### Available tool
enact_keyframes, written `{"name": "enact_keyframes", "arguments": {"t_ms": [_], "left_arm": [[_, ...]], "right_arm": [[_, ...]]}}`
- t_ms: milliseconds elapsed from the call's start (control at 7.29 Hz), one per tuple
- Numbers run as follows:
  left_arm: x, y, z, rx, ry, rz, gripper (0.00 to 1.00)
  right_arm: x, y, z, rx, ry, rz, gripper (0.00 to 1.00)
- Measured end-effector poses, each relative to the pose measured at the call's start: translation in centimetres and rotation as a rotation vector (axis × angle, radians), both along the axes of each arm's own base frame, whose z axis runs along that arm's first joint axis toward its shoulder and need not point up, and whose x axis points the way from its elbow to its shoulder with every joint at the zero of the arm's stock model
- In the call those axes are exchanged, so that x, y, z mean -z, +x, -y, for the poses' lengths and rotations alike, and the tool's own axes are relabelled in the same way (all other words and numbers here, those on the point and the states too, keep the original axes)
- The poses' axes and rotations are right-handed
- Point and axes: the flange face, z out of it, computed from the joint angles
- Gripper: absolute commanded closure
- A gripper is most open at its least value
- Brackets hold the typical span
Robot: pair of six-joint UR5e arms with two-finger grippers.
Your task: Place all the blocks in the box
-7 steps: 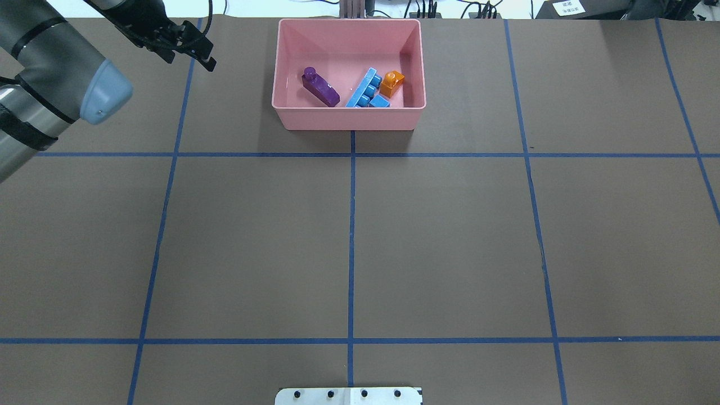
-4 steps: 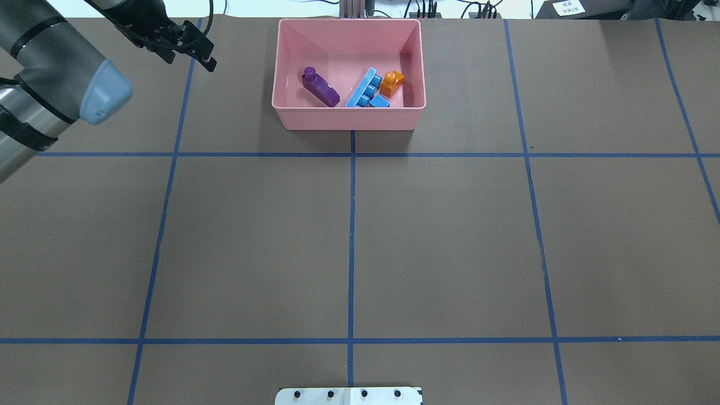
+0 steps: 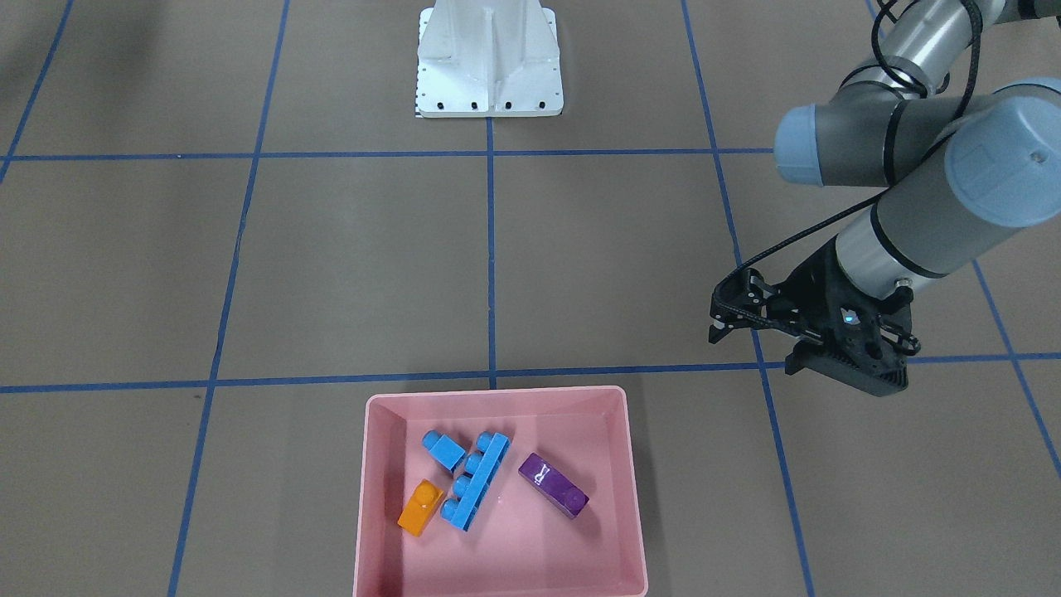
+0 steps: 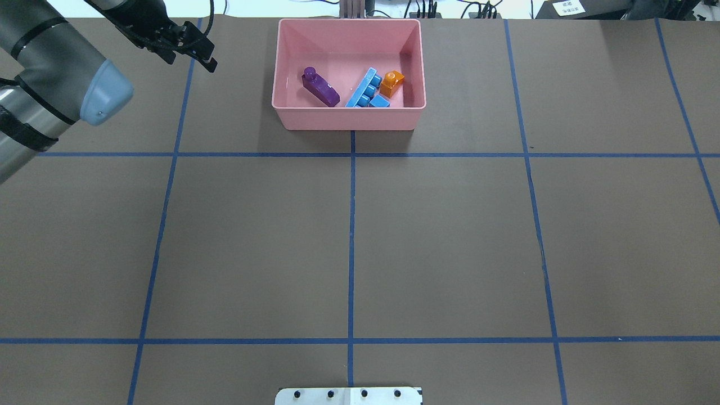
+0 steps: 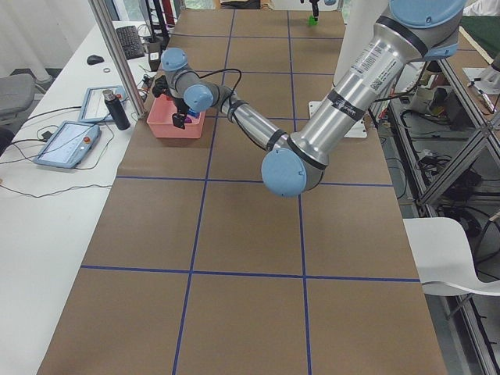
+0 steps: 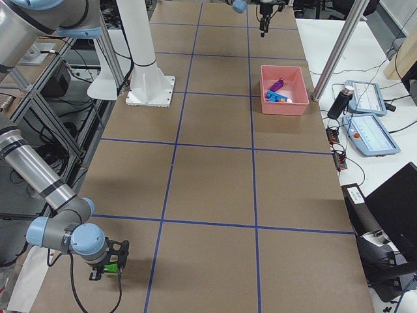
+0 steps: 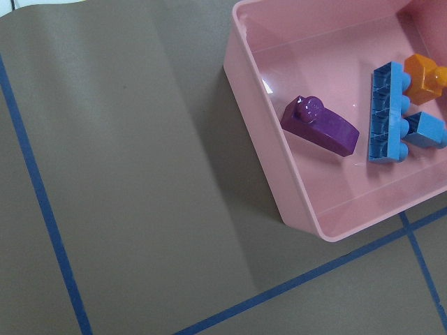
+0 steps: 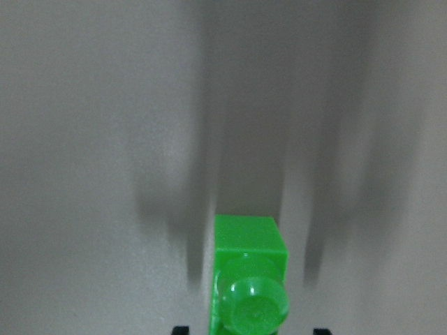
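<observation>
A brown table [image 4: 450, 236], marked into squares by blue tape lines, is flanked by a white side desk [image 6: 326, 45] on which two tablets [image 6: 370, 134] and a dark bottle [image 6: 340, 101] are laid. One shallow pink plastic box [image 4: 349, 118] is set at the table edge opposite the white metal robot base [image 3: 489, 58].

Five studded plastic blocks are counted. Four lie inside the box: one purple oblong block [image 4: 320, 89], one long light-blue block [image 4: 363, 89], one small light-blue block [image 4: 380, 102] and one orange block [image 4: 392, 82]. The fifth, a green block [image 8: 248, 279], lies on the table well apart from the box. It is flanked by the spread fingertips [image 8: 181, 329] of the right gripper [image 6: 114, 262], which are not touching it.

The left gripper [image 3: 718, 323] is held empty near the box; its fingers are parted wide.
</observation>
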Motion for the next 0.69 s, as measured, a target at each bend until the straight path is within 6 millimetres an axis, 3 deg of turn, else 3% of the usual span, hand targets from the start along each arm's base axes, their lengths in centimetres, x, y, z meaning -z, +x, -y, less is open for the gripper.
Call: {"name": "enact_keyframes", "arguments": {"t_ms": [137,274,411,685], "left_arm": [[0.2,-0.1,-0.1,0.000,0.002,-0.001,0.00],[0.5,-0.2,-0.3,0.001,0.000,0.000,0.00],[1.0,-0.4,-0.7,0.001,-0.006,0.003,0.00],[1.8,-0.7,-1.3,0.000,-0.015,0.009,0.00]], "right_arm": [[-0.1,0.1,-0.1,0.002,-0.002,-0.008,0.62],[-0.2,0.1,-0.2,0.003,-0.004,-0.012,0.94],[-0.3,0.1,-0.2,0.003,-0.005,-0.014,1.00],[-0.2,0.1,0.6,0.003,0.018,-0.016,1.00]]}}
